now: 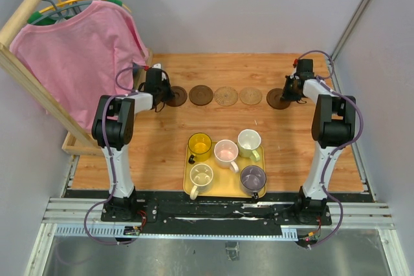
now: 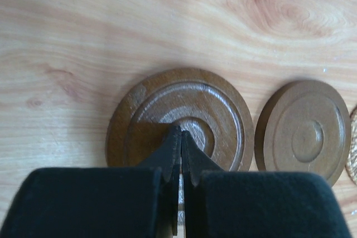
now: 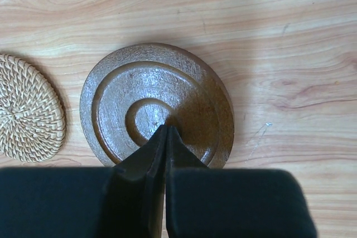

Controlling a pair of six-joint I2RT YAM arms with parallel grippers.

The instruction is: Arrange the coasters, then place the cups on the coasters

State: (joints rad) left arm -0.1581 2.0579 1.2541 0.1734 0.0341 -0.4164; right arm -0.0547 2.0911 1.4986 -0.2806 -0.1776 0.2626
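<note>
Step in hand: arranging the coasters; judged near its end, with no cup placed yet.
Coaster row: five discs lie in one line across the far part of the table (image 1: 310,153), close together but apart.
Left end coaster (image 2: 167,98): dark brown, ringed, flat on the wood, just beside the second dark coaster (image 2: 304,129).
Middle of row: two tan woven coasters (image 1: 226,95) (image 1: 250,96), side by side.
Right end coaster (image 3: 139,93): dark brown, ringed, flat, with a woven disc next to it.
Left gripper (image 2: 181,137): clenched, nothing between the fingers; tips sit over the centre of the left end coaster. Actual contact cannot be told.
Right gripper (image 3: 166,129): clenched and empty, tips over the centre of the right end coaster. Contact likewise unclear.
Cups: all five stand upright on the yellow tray (image 1: 228,182) near the arm bases, well apart from the row: yellow cup (image 1: 200,145), pinkish cup (image 1: 226,152), green cup (image 1: 249,141), cream cup (image 1: 201,176), purple cup (image 1: 253,177).
Next move calls for: lifting both grippers off the end discs without dragging them, opening the fingers, then reaching back to the tray to take a cup by rim or handle.
Caution: the cups stand close together; finger clearance between neighbours looks tight.
</note>
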